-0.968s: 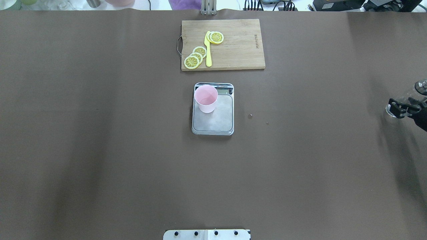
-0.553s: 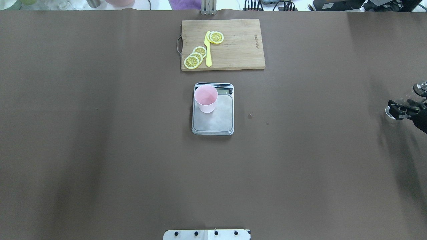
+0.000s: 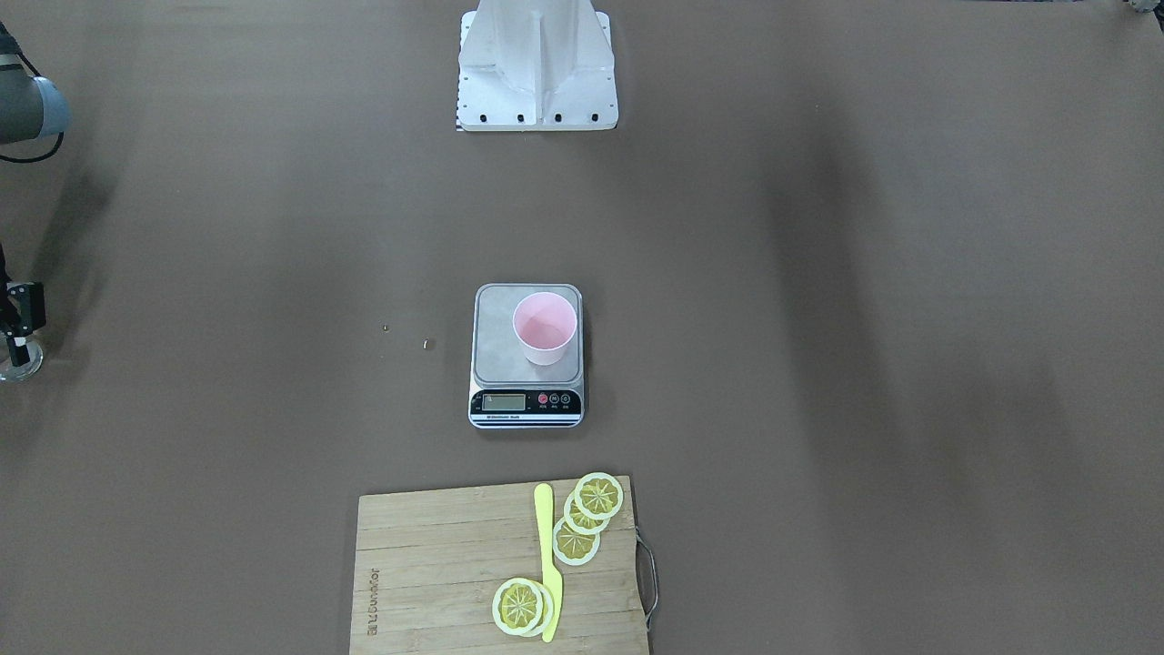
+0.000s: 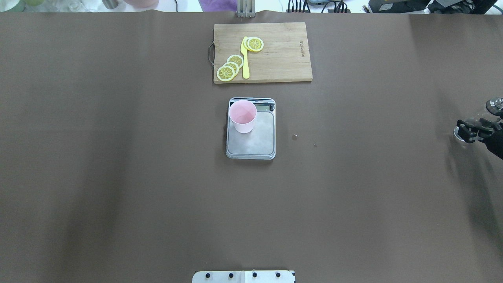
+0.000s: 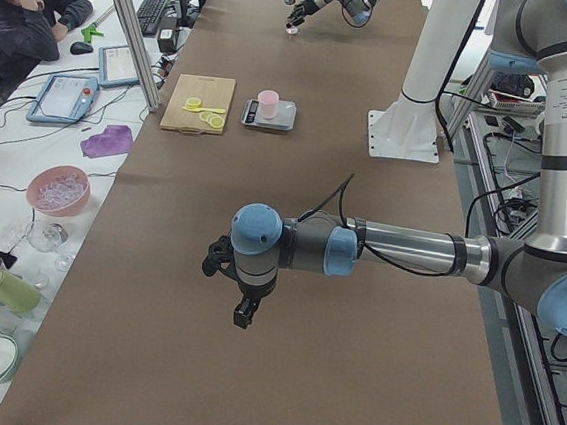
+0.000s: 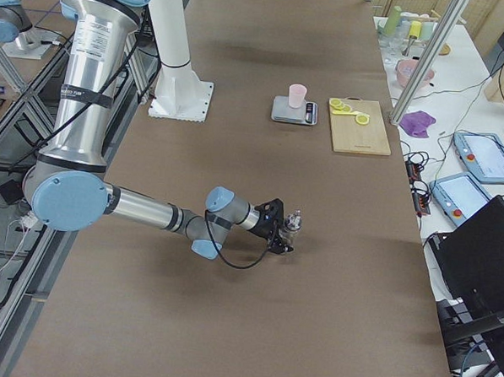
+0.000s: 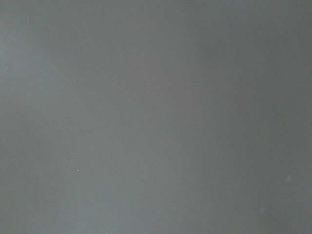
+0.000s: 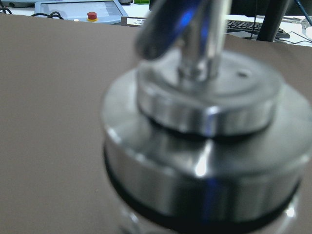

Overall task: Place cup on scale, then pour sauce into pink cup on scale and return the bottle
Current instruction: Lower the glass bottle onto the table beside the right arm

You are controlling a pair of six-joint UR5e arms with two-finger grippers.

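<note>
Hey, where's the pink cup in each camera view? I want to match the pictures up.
Front-facing: cup at centre, on the scale.
Overhead: cup just above centre.
Exterior left: cup upper middle, far up the table.
Exterior right: cup upper middle.
Left wrist: not in it.
Right wrist: not in it.
Shared landmark: the scale under it, with the cutting board next to the scale.

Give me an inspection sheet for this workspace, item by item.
Surface: brown table cover, two small specks beside the scale.
Job's things: cup upright on scale; bottle at the table's right end.
Clutter: cutting board with lemon slices and yellow knife.
Grippers: right gripper jaws closed on the bottle; left gripper hangs over bare table, jaws unclear.
Cables: cable looped along the left arm; cables at the far edge.
Surroundings: seated person, pink bowl on the side bench.
</note>
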